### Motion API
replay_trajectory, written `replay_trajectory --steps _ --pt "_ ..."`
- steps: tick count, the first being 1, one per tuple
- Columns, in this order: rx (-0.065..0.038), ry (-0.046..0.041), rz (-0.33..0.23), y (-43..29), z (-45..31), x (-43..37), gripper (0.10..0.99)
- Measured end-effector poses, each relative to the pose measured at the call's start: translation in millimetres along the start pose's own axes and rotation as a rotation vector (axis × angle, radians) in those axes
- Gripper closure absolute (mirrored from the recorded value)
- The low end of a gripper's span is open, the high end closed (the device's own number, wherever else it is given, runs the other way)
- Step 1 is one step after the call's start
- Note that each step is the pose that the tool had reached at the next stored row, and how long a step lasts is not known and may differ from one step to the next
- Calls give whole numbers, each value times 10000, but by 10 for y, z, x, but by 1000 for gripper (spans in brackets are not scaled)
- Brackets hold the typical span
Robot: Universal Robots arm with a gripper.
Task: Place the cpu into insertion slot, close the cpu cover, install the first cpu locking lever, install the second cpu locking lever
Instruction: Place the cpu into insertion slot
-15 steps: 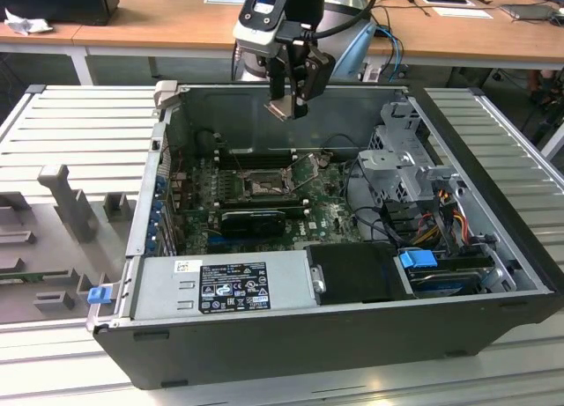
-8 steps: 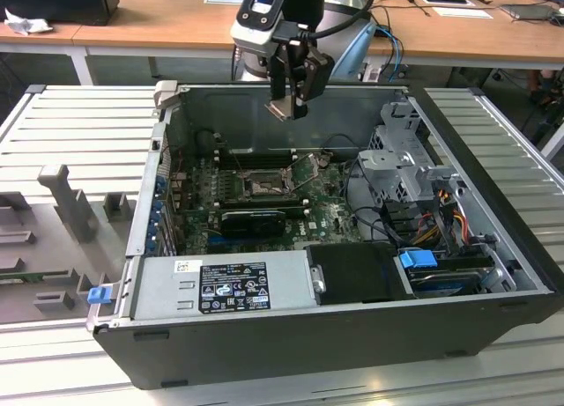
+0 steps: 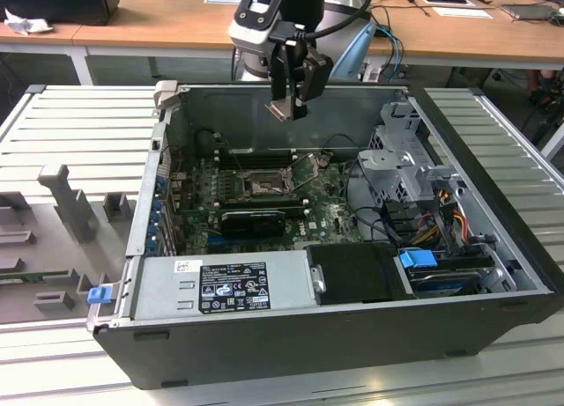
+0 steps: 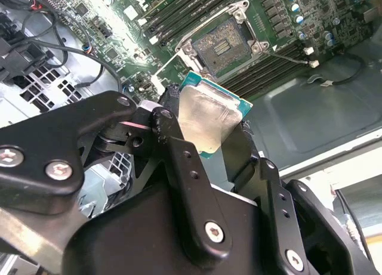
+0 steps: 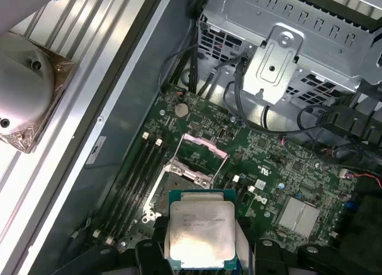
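Note:
My gripper hangs above the open computer case, shut on the cpu, a thin square chip with a pale silvery face. In both wrist views the cpu sits between the two black fingers, held by its opposite edges. Below it on the green board lies the insertion slot, a square socket with a dark centre and nothing in it. The cpu cover stands tilted up at the socket's edge, leaving the socket uncovered.
Long black memory slots run beside the socket, and a black card lies in front of it. A grey power supply fills the case front; a metal drive cage with cables stands at the exterior view's right. The round silvery base of my arm rests outside the case.

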State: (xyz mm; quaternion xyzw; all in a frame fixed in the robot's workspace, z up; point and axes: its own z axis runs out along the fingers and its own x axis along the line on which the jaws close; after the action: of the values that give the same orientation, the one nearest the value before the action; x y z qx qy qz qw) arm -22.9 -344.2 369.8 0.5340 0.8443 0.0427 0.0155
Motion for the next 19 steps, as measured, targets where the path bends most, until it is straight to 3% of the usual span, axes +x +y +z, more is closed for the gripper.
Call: replay_trajectory --steps 9,12,19 --pt "-10 -45 505 0 4 0 561" --pt "-21 -98 1096 -1 7 0 561" --pt "-33 -154 1733 -4 17 1 561"
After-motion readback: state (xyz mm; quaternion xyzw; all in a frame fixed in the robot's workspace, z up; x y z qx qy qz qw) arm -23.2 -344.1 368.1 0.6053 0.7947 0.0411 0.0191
